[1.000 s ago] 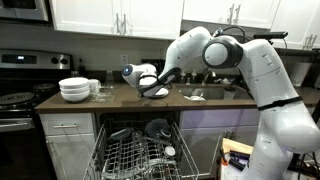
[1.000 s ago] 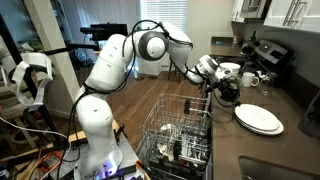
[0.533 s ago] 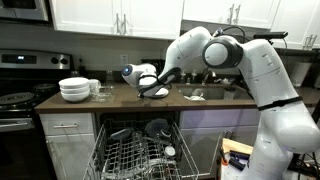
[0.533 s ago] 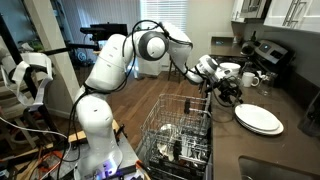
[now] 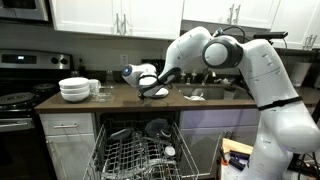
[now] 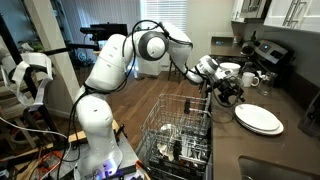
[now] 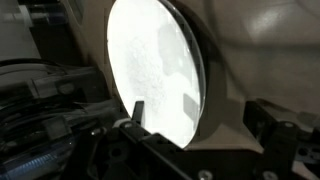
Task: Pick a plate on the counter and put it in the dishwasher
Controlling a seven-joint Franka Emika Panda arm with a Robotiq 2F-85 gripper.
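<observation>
In an exterior view the gripper (image 5: 152,89) hangs low over the counter (image 5: 115,97), above the open dishwasher (image 5: 135,155). The arm and the white bowls (image 5: 74,89) look unchanged from a second ago. In an exterior view the gripper (image 6: 228,91) sits near stacked white dishes (image 6: 258,118), also unmoved. In the wrist view the plate (image 7: 150,60) shows as a white oval at counter level. The jaws stand wide. One finger (image 7: 136,112) overlaps the plate's lower edge and the other stands clear of its rim. Whether anything touches cannot be told.

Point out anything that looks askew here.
In the wrist view the white plate looks tilted only because the camera is; it lies flat on the counter. Nothing stands out.
</observation>
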